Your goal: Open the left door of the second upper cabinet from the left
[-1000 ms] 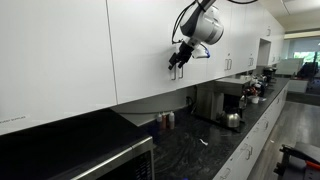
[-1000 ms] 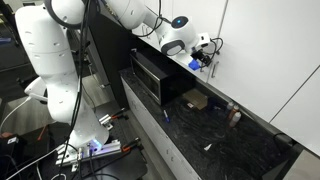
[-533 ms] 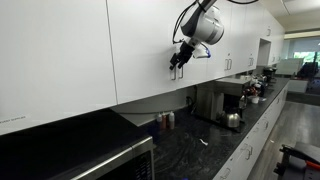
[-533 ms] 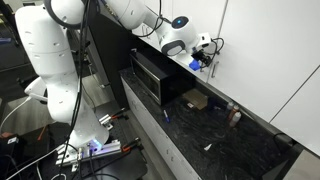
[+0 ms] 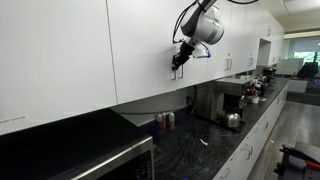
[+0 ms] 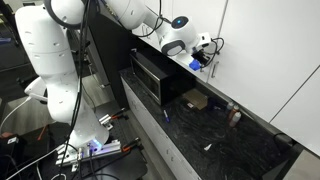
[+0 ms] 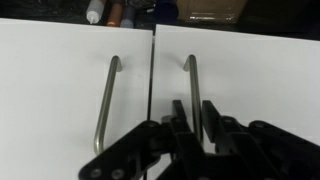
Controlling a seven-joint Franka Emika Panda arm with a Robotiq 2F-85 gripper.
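The second upper cabinet point(image 5: 150, 60) is white, with two slim silver handles side by side at its centre seam. My gripper point(image 5: 177, 68) is pressed up to those handles in both exterior views point(image 6: 208, 62). The wrist view is upside down: the left door point(image 7: 250, 70) fills its right half. That door's handle point(image 7: 191, 75) runs down between my two black fingers point(image 7: 176, 112). The gripper point(image 7: 192, 104) is closing on this handle. The twin door's handle point(image 7: 105, 100) stands free beside it. Both doors lie flush and closed.
Under the cabinets runs a dark counter point(image 5: 190, 150) with a microwave point(image 6: 155, 75), bottles point(image 5: 165, 120), a kettle point(image 5: 233, 120) and a coffee machine point(image 5: 232, 98). More white cabinets point(image 5: 245, 45) continue down the row. The robot's base point(image 6: 78, 145) stands beside the counter.
The fingers have closed in on the left door's handle. The arm itself has stayed where it was, and the door has not moved.
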